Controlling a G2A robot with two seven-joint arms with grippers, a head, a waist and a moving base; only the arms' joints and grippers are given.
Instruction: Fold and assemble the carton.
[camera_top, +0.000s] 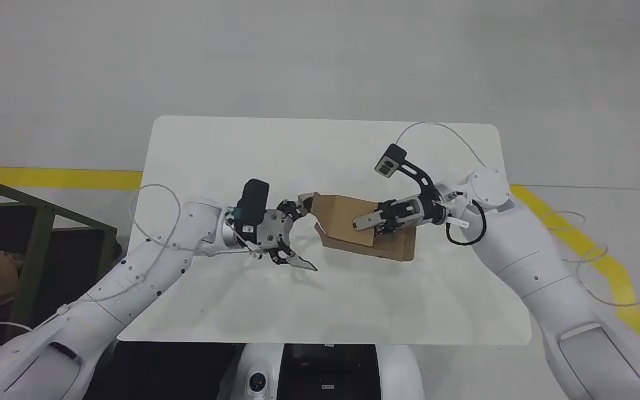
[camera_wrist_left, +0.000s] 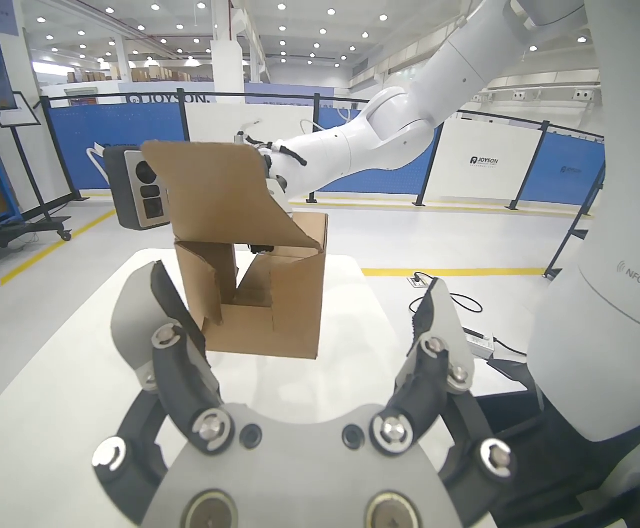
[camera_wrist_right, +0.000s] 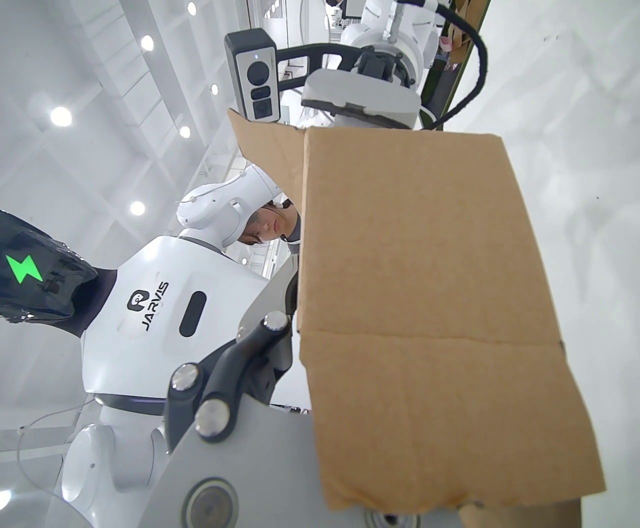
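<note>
The top camera is looking steeply down on the whole table (camera_top: 300, 160) from high above. The left wrist camera is facing level across it toward the right edge, with the carton (camera_wrist_left: 270, 310) nearby. The right wrist camera is sitting tight against the carton's wall, tilting upward. All three are sharing the carton.

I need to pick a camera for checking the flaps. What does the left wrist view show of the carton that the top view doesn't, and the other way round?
Left wrist view gives: the carton's open end, its inner flaps part folded, and one large flap standing up above it. Top view gives: the white table's full outline, the carton near its middle between both arms, and the right gripper on the carton's upper side. Both: the carton held up off the table, with the open left gripper close in front of it.
</note>
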